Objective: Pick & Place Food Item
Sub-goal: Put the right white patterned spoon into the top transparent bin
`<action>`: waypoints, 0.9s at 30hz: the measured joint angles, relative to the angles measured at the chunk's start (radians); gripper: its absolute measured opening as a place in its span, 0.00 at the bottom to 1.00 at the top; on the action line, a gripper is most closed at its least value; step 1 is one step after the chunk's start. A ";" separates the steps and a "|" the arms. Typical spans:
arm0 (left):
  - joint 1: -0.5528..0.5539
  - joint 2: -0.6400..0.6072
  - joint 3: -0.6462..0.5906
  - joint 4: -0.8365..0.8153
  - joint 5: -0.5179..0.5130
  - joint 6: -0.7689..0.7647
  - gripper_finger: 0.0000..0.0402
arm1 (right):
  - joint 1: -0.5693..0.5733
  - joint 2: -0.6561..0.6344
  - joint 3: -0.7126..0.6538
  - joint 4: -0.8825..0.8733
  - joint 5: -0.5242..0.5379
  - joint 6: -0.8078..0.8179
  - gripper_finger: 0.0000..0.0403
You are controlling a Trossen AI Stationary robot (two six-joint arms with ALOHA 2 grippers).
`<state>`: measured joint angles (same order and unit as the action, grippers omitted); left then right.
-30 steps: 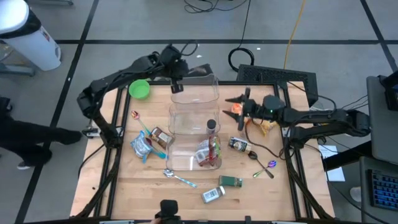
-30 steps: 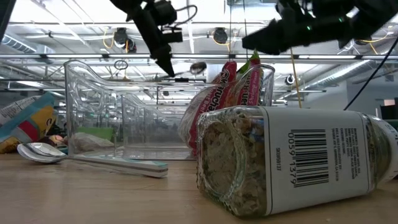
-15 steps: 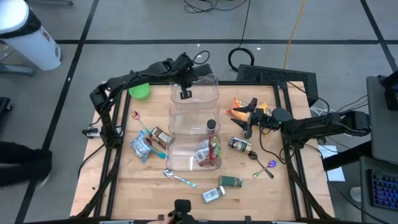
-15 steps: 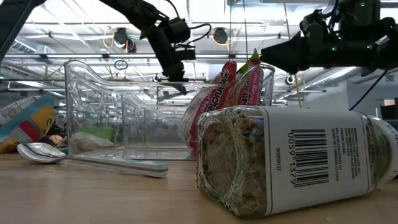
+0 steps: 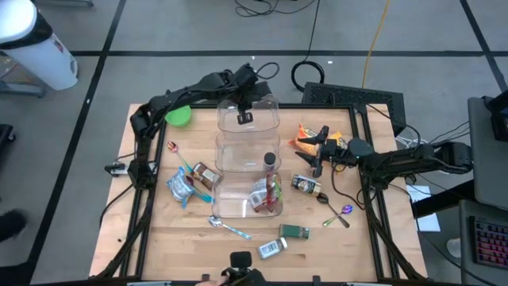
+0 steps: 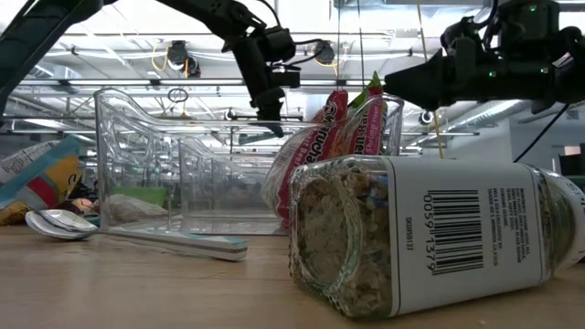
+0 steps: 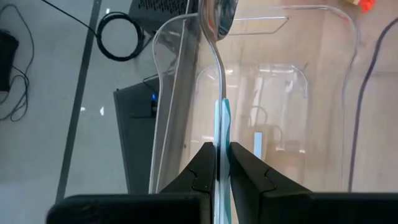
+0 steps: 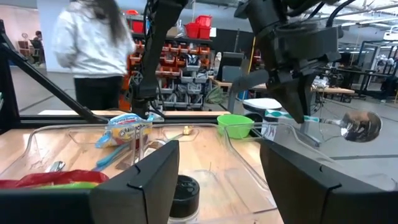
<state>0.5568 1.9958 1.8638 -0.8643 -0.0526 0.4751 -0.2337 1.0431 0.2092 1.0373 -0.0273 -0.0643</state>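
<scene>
Two grippers are in my views. My left gripper (image 7: 219, 168) is clamped on a spoon (image 7: 218, 74), its fingers (image 7: 202, 171) pressed against both sides of the teal handle. In the left wrist view, the handle runs straight out from between the fingers, and the metal bowl sits at the far end, well ahead of the fingertips. The spoon's long axis continues the line of the gripper.

In the right wrist view, the spoon (image 8: 336, 122) lies roughly level, handle held in the left gripper (image 8: 297, 115) and bowl pointing away to the side. In the high view, the left gripper (image 5: 244, 116) hangs over the far compartment of the clear plastic bin (image 5: 274, 127), at the far edge of the table (image 5: 159, 230). The low view shows the left gripper (image 6: 271, 110) above the bin (image 6: 164, 164) rim.

My right gripper (image 5: 313, 163) waits beside the bin, near an orange snack bag (image 5: 304, 137), with jaws standing apart and holding nothing. A jar (image 6: 430, 238) lies on its side in the low foreground.
</scene>
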 joint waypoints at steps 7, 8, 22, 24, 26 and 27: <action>0.000 0.008 -0.011 -0.058 -0.016 0.000 0.06 | 0.000 0.000 0.000 -0.030 0.000 -0.002 0.53; 0.000 0.008 -0.014 -0.068 -0.022 0.000 0.06 | 0.000 0.000 0.000 -0.030 0.000 -0.002 0.53; 0.003 0.109 -0.017 -0.073 0.007 0.017 0.06 | 0.000 0.000 0.000 -0.026 0.000 -0.008 0.53; 0.003 0.115 -0.017 -0.076 0.019 0.024 0.06 | 0.000 0.000 0.000 -0.029 0.000 -0.011 0.53; 0.001 0.124 -0.017 -0.071 0.021 0.033 0.06 | 0.000 0.000 0.000 -0.030 0.000 -0.012 0.53; 0.000 0.128 -0.017 -0.072 0.023 0.036 0.06 | 0.000 0.000 0.000 -0.032 0.000 -0.017 0.53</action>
<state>0.5571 2.1236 1.8473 -0.9361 -0.0292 0.5113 -0.2339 1.0431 0.2092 1.0055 -0.0273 -0.0810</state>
